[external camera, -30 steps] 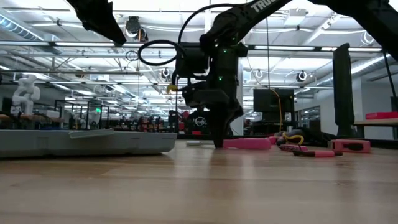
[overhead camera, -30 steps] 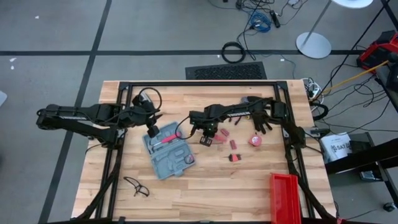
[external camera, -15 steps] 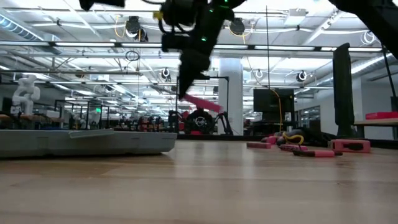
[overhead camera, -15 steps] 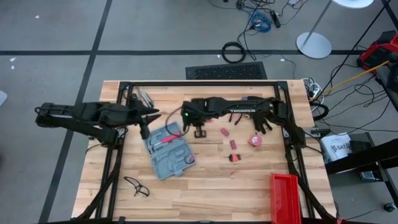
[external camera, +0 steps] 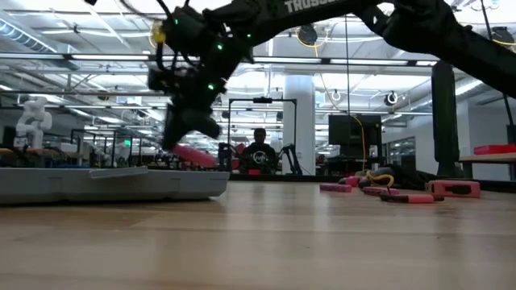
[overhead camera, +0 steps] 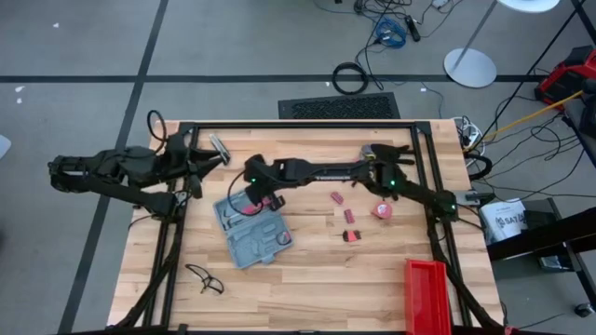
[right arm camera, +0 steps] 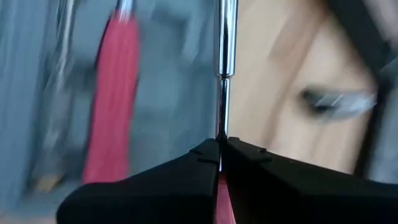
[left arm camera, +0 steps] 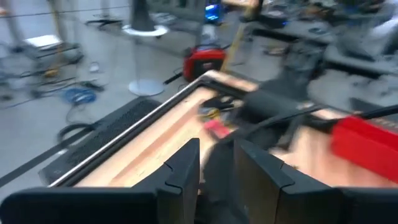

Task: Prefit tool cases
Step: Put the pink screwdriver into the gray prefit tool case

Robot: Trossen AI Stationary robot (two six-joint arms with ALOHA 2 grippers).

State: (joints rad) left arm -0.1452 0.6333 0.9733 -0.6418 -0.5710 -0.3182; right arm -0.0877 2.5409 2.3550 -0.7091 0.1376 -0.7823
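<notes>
Right gripper [overhead camera: 258, 197], clamped on red-handled tool w/ steel shaft [right arm camera: 222, 68], poised over far end of open tool case [overhead camera: 250, 228]; case long axis diagonal. Left gripper [overhead camera: 216, 149] spread, empty, beside case.
</notes>
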